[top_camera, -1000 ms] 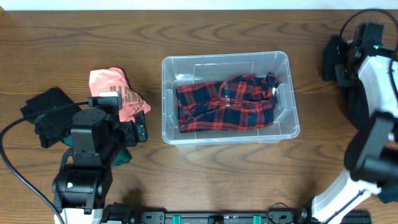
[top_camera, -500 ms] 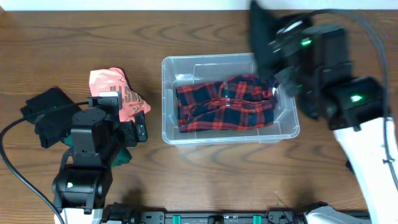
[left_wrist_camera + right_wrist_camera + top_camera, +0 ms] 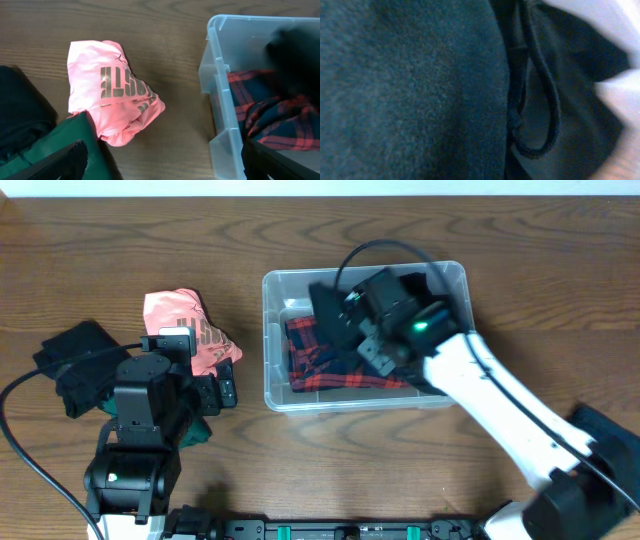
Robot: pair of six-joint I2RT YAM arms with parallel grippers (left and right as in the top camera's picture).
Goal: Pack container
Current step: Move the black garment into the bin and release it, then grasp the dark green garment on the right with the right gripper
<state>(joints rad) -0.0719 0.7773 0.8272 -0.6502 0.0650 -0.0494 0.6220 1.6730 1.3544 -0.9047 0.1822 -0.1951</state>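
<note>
The clear plastic container (image 3: 268,340) stands mid-table with a red and navy plaid shirt (image 3: 320,365) inside; both also show in the left wrist view, container (image 3: 212,75) and shirt (image 3: 280,120). My right gripper (image 3: 362,320) is over the container's inside, shut on a dark garment (image 3: 328,302) that hangs above the plaid shirt. That garment, with a drawstring, fills the right wrist view (image 3: 410,90) and hides the fingers. My left gripper (image 3: 162,160) is open and empty, high over the table left of the container.
A pink shirt (image 3: 180,320) with lettering lies left of the container, also in the left wrist view (image 3: 105,90). A green cloth (image 3: 60,150) and a black garment (image 3: 75,360) lie further left. The right arm crosses the container's front right corner.
The right arm has swung from the far right edge to over the container, bringing the dark garment with it. The left arm has not moved.
</note>
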